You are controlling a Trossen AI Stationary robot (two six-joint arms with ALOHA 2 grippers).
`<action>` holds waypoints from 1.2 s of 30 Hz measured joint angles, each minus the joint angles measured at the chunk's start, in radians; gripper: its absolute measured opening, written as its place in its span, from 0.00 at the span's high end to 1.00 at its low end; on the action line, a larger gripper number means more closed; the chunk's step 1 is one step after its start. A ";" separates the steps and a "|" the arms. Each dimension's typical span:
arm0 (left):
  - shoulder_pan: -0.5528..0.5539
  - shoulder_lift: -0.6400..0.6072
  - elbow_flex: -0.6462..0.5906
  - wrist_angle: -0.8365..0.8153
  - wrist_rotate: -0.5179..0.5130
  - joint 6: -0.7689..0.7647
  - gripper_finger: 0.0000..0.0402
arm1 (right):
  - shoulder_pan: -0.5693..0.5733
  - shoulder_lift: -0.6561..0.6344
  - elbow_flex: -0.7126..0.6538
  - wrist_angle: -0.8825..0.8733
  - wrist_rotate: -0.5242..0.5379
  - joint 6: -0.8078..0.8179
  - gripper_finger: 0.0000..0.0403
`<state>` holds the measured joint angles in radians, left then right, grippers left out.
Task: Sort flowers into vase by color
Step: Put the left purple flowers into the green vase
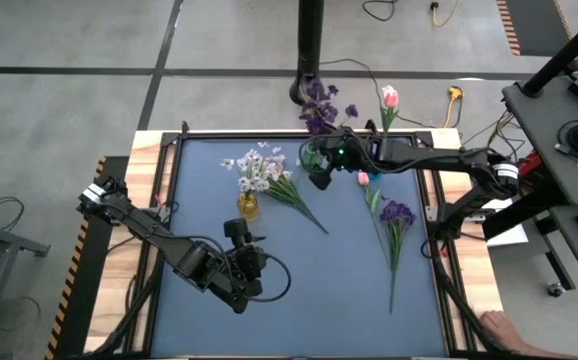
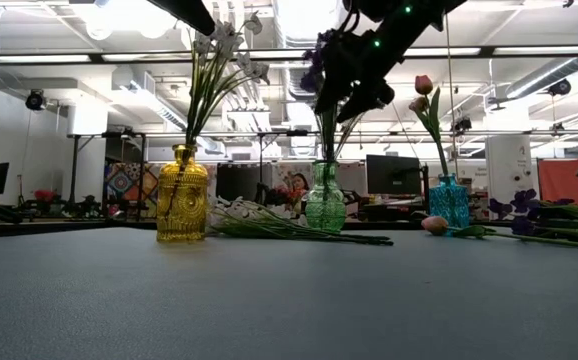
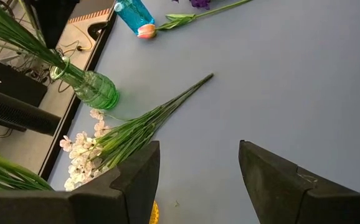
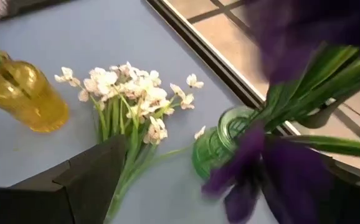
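High view: right gripper [image 1: 321, 160] over green vase [image 1: 314, 158] at table's far edge; left gripper [image 1: 252, 262] near front, fingers apart, empty. White spray [image 1: 261, 172] lies beside yellow vase [image 1: 248, 206]; purple sprig [image 1: 397, 214] and pink bud [image 1: 363, 179] lie on the mat.

Low view: blue vase [image 2: 449, 203] holds a tulip [image 2: 423, 86].

Right wrist view: purple blossoms [image 4: 273, 168] at the green vase's mouth; whether the fingers are clamped on them cannot be told.

Overhead view straight down, low view level across table, both showing green vase [image 1: 314, 158], wrist views close
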<state>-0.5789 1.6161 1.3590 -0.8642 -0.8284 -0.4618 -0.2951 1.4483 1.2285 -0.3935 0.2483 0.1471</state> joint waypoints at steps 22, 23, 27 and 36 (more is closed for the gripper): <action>0.000 0.000 0.000 0.003 0.000 0.000 0.50 | -0.007 0.001 0.073 -0.030 -0.178 0.246 0.09; 0.000 0.000 0.000 0.003 0.000 0.000 0.50 | -0.007 0.000 0.075 -0.032 -0.178 0.246 0.09; 0.000 0.000 0.000 0.003 0.000 0.000 0.50 | -0.006 -0.001 0.108 -0.058 -0.173 0.199 0.09; 0.000 0.000 0.000 0.002 0.000 0.000 0.50 | -0.004 -0.001 0.152 -0.075 -0.170 0.124 0.09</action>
<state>-0.5789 1.6161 1.3590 -0.8619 -0.8284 -0.4618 -0.2993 1.4475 1.3805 -0.4688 0.0784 0.2716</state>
